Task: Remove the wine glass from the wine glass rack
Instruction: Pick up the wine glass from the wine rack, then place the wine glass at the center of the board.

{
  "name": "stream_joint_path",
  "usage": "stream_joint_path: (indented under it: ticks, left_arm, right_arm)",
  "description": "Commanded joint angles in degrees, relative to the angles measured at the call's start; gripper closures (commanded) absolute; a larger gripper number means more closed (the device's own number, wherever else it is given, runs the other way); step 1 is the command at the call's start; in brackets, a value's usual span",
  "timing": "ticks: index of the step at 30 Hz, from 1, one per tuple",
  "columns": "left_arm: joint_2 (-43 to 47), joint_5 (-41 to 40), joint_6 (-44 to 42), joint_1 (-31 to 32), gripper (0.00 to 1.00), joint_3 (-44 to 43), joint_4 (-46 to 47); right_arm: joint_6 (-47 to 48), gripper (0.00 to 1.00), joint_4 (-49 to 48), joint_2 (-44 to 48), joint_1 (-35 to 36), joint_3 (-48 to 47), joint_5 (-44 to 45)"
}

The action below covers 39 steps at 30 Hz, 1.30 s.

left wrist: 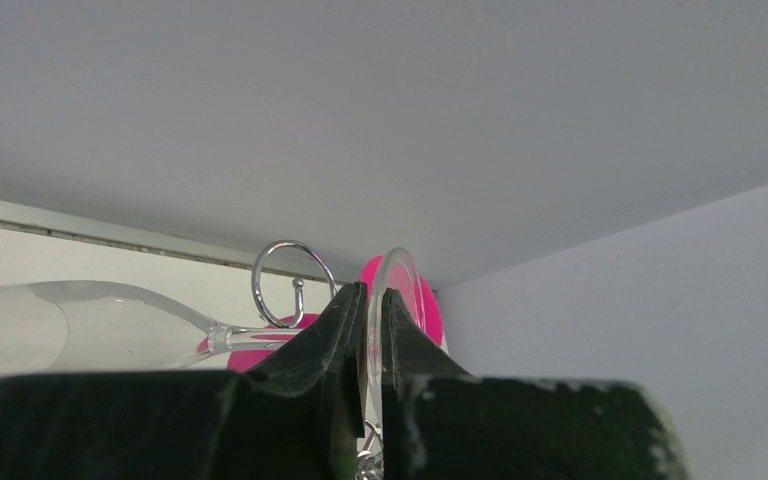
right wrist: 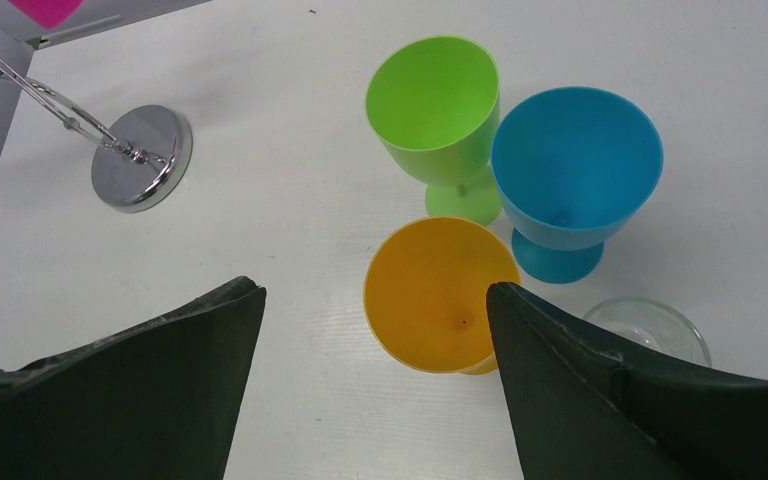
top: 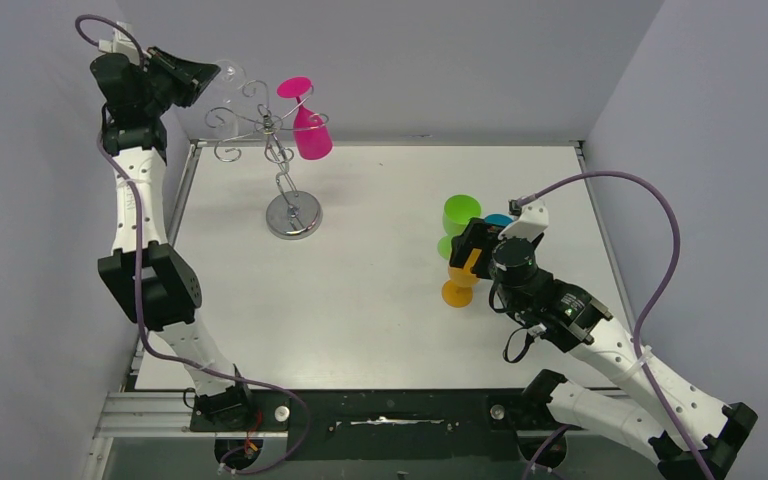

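I'm pinching the wine glass (left wrist: 80,320), surely light and brittle, by its slick foot rim in my left gripper (left wrist: 372,300), right gripper (right wrist: 372,295) gaping empty.

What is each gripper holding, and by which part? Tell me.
Left gripper pinches the clear wine glass by its round foot. Right gripper is open, holding nothing.

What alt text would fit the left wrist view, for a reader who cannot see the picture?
The left gripper is shut on the round foot of a clear wine glass, whose stem and bowl stretch sideways to the left. Behind them are a silver loop of the wine glass rack and a pink glass.
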<state>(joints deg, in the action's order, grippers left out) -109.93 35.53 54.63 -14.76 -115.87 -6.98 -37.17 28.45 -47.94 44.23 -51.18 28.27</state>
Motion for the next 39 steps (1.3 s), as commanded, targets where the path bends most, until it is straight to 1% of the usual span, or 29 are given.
stream_joint_path:
  ticks: [1,7,13,17,21,23,25,28,34,37,39]
  left_arm:
    - [7.29,-8.13,-5.34,-0.63,1.0,2.13,4.98]
    - [13.44,-18.99,-10.97,-0.7,1.0,7.46,2.57]
    - [21.86,-29.17,-10.04,-0.7,1.0,16.56,2.86]
    - [28.79,-34.2,-8.83,-0.66,1.0,24.56,3.86]
    - [34.19,-38.73,-7.98,-0.13,1.0,29.3,-3.3]
    - [36.31,-43.76,-6.66,0.73,1.0,30.9,-8.44]
    - [38.52,-49.43,-4.37,2.79,1.0,33.25,-12.36]
    - [41.95,-54.71,-1.46,7.12,1.0,37.72,-14.25]
    - [48.07,-61.27,4.07,10.69,1.0,43.1,-22.58]
    - [52.61,-61.61,5.56,12.6,1.0,48.46,-24.52]
    - [56.42,-63.81,7.3,12.99,1.0,52.55,-25.05]
  right_arm:
    - [-0.95,0.16,-0.84,0.79,-0.37,-0.02,2.32]
    - [-0.98,0.16,-1.36,0.58,-0.52,0.19,1.89]
    - [-0.89,0.16,-1.63,-0.01,-0.42,0.28,1.36]
    - [-0.9,0.15,-1.83,-0.21,-0.5,0.16,0.87]
    - [-0.71,0.15,-2.08,-0.05,-0.6,-0.27,0.43]
    - [-0.55,0.15,-2.36,0.21,-0.61,-0.54,-0.18]
    - [-0.18,0.15,-2.98,0.69,-0.64,-0.52,-0.84]
    - [0.69,0.15,-3.99,0.99,-0.71,-0.18,-1.04]
    - [1.02,0.15,-3.99,-0.17,-0.8,-0.78,-1.44]
    - [0.8,0.15,-5.14,-0.62,-0.81,-0.23,-1.88]
    - [0.88,0.15,-5.58,-1.11,-0.82,-0.23,-2.28]
